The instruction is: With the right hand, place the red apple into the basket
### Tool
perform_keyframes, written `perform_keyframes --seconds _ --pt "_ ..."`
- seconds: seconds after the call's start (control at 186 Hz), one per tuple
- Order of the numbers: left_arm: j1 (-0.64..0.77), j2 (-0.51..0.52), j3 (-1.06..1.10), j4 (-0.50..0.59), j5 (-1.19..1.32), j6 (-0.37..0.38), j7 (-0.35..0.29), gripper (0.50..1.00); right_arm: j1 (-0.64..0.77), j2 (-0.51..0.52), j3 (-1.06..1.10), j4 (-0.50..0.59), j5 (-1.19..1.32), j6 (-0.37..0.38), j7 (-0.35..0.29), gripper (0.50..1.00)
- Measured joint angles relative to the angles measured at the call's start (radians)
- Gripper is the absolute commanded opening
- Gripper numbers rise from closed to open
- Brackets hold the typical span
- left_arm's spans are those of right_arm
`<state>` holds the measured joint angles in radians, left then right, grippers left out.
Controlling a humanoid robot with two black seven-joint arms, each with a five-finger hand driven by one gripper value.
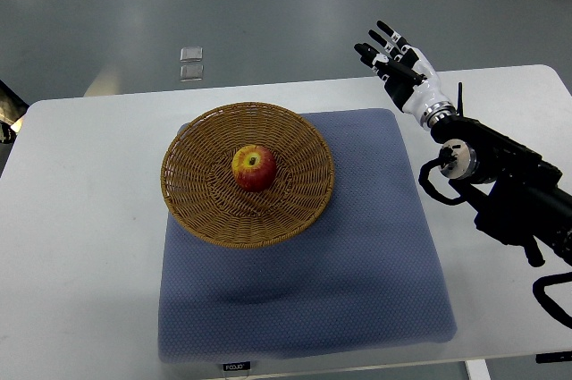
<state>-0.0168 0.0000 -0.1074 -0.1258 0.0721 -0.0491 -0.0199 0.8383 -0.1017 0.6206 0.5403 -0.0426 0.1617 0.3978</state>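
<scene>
A red apple (253, 167) with a yellow patch around its stem lies in the middle of a round wicker basket (201, 206). The basket stands on the far left part of a blue-grey mat (357, 264). My right hand (393, 58) is raised off to the right of the basket, over the far edge of the table, with its fingers spread and nothing in them. Its black forearm (500, 179) runs in from the right edge. The hand is well apart from the basket and the apple.
The white table (80, 246) carries the mat. A dark object (7, 107) pokes in at the left edge near the table's corner. Two small clear squares (191, 63) lie on the grey floor beyond the table.
</scene>
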Motion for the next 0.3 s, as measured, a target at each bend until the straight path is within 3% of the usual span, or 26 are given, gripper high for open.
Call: perform_keyframes --seconds 0.301 --pt "0.0 0.0 0.0 0.0 0.0 0.0 0.0 1.0 -0.027 -0.011 0.002 -0.003 0.0 0.0 0.003 0.921"
